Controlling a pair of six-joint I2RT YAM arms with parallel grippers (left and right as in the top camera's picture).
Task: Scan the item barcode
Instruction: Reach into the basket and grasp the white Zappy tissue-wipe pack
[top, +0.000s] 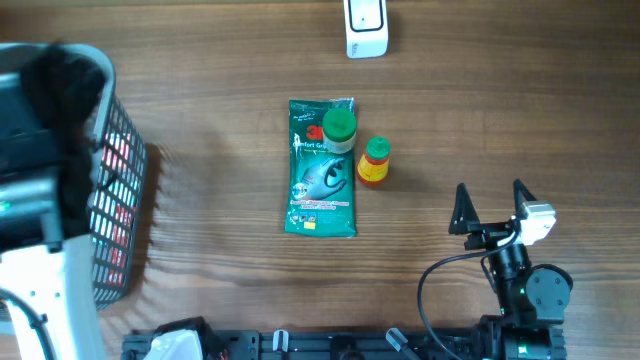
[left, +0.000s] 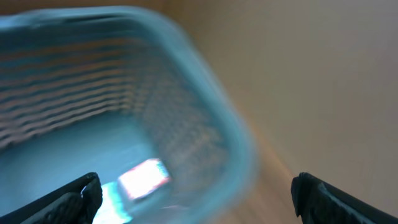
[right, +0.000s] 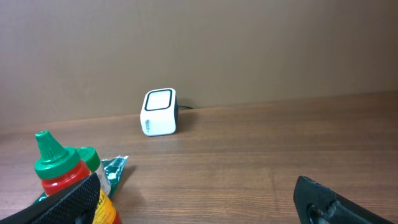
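Three items lie mid-table: a green packet (top: 320, 175), a green-capped jar (top: 340, 130) on its top end, and a red and yellow bottle (top: 374, 162) beside it. The white barcode scanner (top: 366, 28) stands at the far edge, and it is also seen upright in the right wrist view as the scanner (right: 159, 112). My right gripper (top: 490, 205) is open and empty, near the front right, with the bottle (right: 59, 168) well ahead to its left. My left gripper (left: 196, 194) is open and empty above the basket (left: 205, 118); the view is blurred.
A wire basket (top: 115, 205) stands at the table's left edge with a red and white item (left: 144, 177) inside. The blurred left arm (top: 60, 90) reaches over it. A wall rises behind the scanner in the right wrist view.
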